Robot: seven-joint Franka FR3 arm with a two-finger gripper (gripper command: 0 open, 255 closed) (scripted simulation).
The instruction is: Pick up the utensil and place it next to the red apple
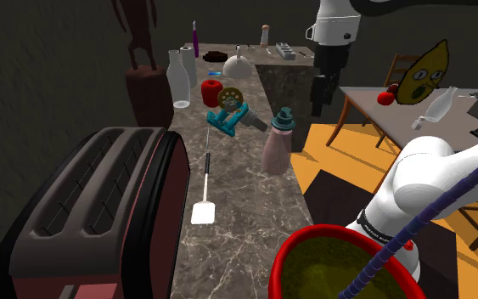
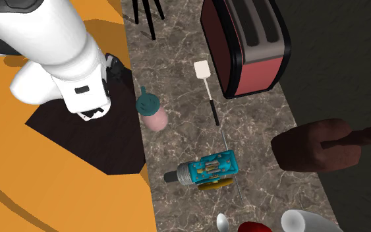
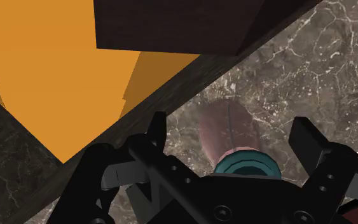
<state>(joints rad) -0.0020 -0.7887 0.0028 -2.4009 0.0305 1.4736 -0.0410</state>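
The spatula point(image 1: 205, 194), with a white blade and a thin black handle, lies flat on the marbled bench point(image 1: 254, 204), untouched. It sits just beside the dark red toaster point(image 1: 92, 212), on the toaster's right in the shoulder view. Its blade is at the near end and its handle runs away toward the far end of the bench. In the second exterior view the spatula point(image 2: 208, 89) lies just left of the toaster point(image 2: 250, 46).

The red apple point(image 1: 212, 91) stands well apart from the spatula, farther along the bench. A teal gadget point(image 1: 233, 115) lies between them, and a clear glass bottle point(image 1: 179, 81) stands near the apple.

The claw point(image 1: 320, 100) hangs high above the bench's right-hand edge in the shoulder view, well away from the spatula and holding nothing. In the wrist view the claw point(image 3: 231, 137) is spread, its black fingers point(image 3: 155, 130) standing wide apart. A pink bottle point(image 3: 228, 127) with a teal cap shows between them, well below and not touched. That pink bottle point(image 1: 278, 146) stands upright near the bench's edge, between the spatula and the orange floor point(image 3: 56, 70).
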